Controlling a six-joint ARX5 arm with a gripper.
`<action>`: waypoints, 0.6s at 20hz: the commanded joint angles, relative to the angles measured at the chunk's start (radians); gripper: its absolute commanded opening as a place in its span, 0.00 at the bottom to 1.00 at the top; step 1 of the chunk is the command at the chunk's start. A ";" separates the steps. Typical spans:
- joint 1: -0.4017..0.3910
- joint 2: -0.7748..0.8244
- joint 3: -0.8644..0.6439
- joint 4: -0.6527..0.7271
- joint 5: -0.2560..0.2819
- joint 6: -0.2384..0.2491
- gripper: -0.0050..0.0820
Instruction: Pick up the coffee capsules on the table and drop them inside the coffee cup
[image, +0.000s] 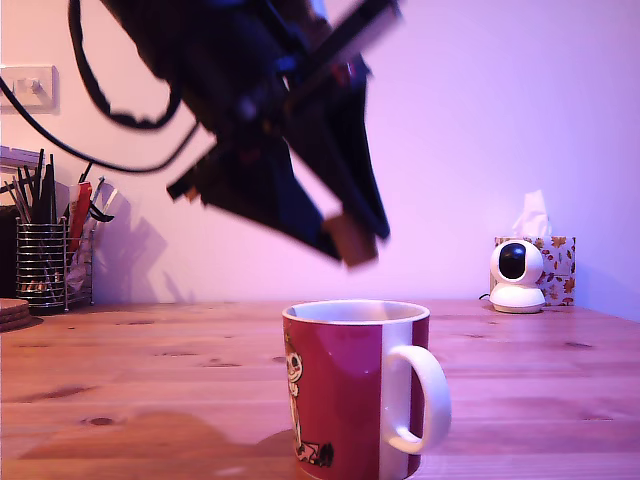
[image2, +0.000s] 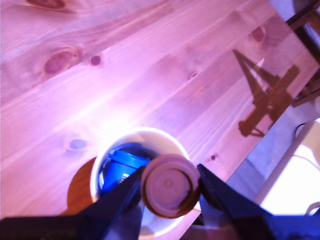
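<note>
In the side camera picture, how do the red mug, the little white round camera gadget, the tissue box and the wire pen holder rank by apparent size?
1. Red mug, nearest the camera.
2. Wire pen holder, partly cut off.
3. White camera gadget and tissue box: alike, box partly hidden, unranked.

No legible text, brand, number or sign appears in either view. The coffee cup carries only a cartoon figure print, cut off at the lower edge of the exterior view, with no lettering discernible. The tissue box shows a leaf pattern; any wording there is possibly too small to read.
</note>
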 joint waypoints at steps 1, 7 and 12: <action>-0.019 0.017 0.010 -0.011 -0.036 0.031 0.30; -0.042 0.018 0.028 -0.063 -0.127 0.079 0.30; -0.055 0.027 0.030 -0.073 -0.143 0.103 0.30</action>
